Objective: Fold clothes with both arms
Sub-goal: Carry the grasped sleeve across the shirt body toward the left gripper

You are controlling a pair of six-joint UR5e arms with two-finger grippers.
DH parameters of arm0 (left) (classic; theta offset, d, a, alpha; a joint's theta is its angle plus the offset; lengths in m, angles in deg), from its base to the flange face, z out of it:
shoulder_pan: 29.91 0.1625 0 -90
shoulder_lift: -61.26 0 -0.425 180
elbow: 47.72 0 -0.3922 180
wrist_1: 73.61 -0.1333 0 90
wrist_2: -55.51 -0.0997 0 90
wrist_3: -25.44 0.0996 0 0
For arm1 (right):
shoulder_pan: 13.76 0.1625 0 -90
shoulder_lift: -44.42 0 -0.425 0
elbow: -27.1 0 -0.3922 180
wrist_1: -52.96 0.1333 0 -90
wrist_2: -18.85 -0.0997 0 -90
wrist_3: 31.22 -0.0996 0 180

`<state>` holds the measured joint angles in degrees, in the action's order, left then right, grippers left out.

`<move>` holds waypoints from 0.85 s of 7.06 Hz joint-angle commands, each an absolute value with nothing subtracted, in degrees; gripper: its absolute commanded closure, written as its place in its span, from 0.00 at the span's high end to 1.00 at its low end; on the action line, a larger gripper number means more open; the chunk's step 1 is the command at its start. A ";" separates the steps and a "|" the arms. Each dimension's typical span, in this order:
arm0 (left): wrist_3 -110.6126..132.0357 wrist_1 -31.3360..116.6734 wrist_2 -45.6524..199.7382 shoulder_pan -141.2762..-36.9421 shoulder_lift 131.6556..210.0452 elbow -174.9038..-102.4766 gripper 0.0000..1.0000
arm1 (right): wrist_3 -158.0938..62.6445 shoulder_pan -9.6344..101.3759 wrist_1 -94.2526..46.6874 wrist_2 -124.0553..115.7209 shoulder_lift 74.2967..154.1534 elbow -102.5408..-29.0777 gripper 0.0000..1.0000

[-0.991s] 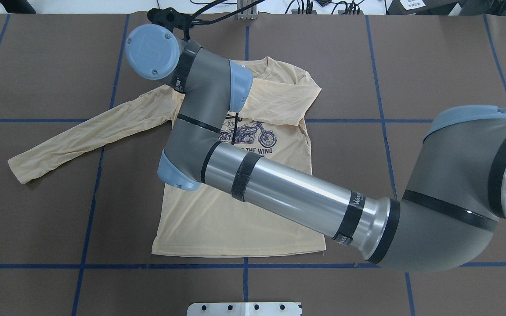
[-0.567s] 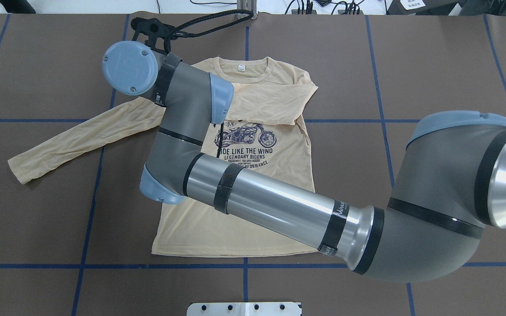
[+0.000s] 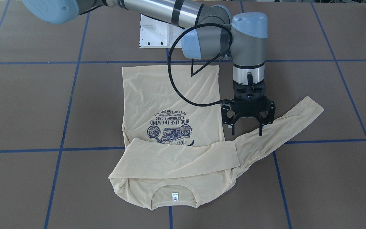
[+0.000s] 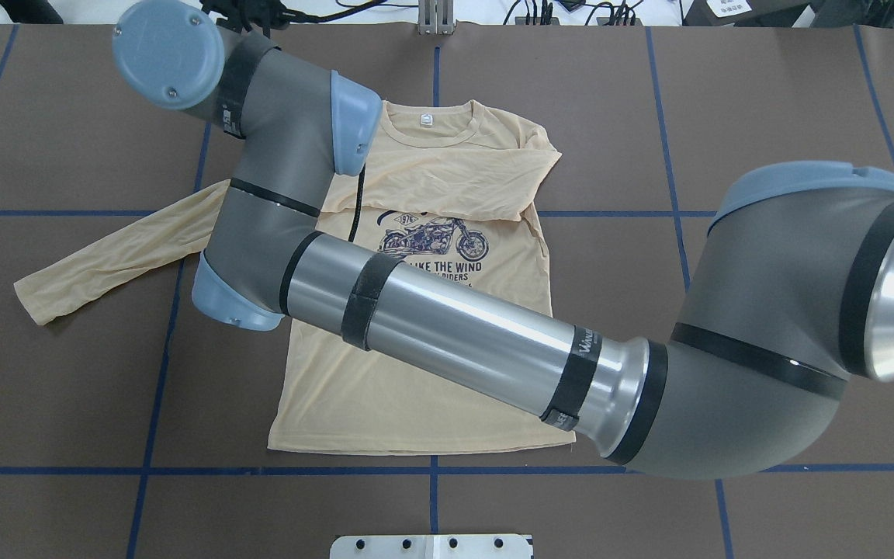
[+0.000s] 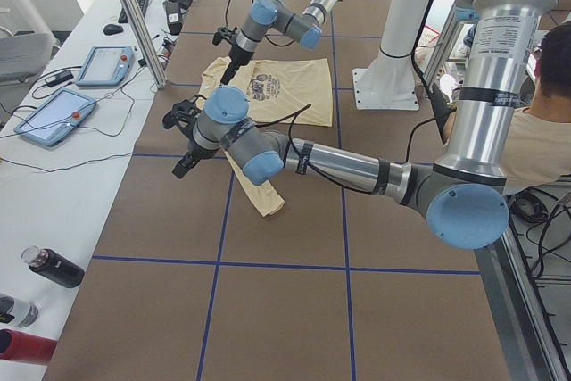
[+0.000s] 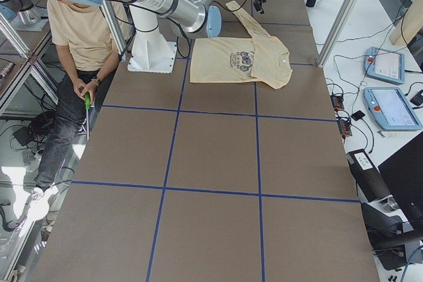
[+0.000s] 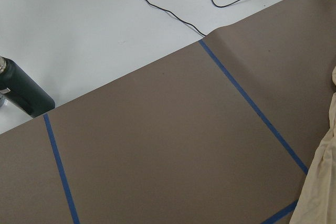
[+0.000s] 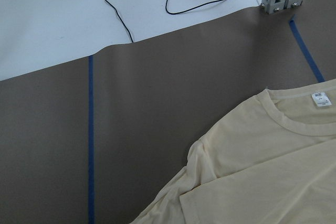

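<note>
The cream-yellow T-shirt (image 3: 170,95) lies flat and print up on the brown table, collar away from the robot. Its left sleeve (image 3: 176,159) is folded across the chest. Its right sleeve (image 3: 284,124) lies stretched out sideways, as the overhead view (image 4: 105,256) also shows. My right arm (image 4: 455,334) reaches across the shirt. My right gripper (image 3: 246,132) hangs open and empty well above the right sleeve, near the shoulder. My left gripper (image 5: 181,144) shows only in the exterior left view, raised beyond the cuff. I cannot tell whether it is open or shut.
The white pedestal base (image 3: 152,35) stands just behind the shirt's hem. An aluminium post (image 4: 435,15) stands at the far table edge beyond the collar. Tablets (image 5: 98,64) and bottles (image 5: 53,265) sit on the white side table. A person (image 6: 73,31) sits behind the robot.
My right arm's wrist has swung left and away from the robot, from over the collar to over the right shoulder. The collar and print now show. The shirt has not moved.
</note>
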<state>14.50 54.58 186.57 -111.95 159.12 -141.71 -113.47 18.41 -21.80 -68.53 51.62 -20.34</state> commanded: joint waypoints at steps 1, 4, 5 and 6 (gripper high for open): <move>14.46 59.07 185.94 -107.64 155.42 -141.68 1.00 | -110.00 24.80 -33.29 -80.32 56.15 -29.87 1.00; -1.55 78.02 179.15 -99.22 144.87 -141.59 1.00 | -98.25 30.08 -48.45 -85.28 79.91 -65.15 1.00; -7.11 78.87 173.69 -93.78 144.06 -141.50 1.00 | -92.28 33.32 -48.55 -89.12 89.15 -74.76 1.00; -10.12 78.88 171.55 -90.50 143.96 -140.46 1.00 | -86.48 36.65 -48.55 -91.95 96.46 -81.12 1.00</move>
<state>-4.86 77.44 175.68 -95.43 144.84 -141.27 -93.69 32.73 -47.95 -88.31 86.25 -70.98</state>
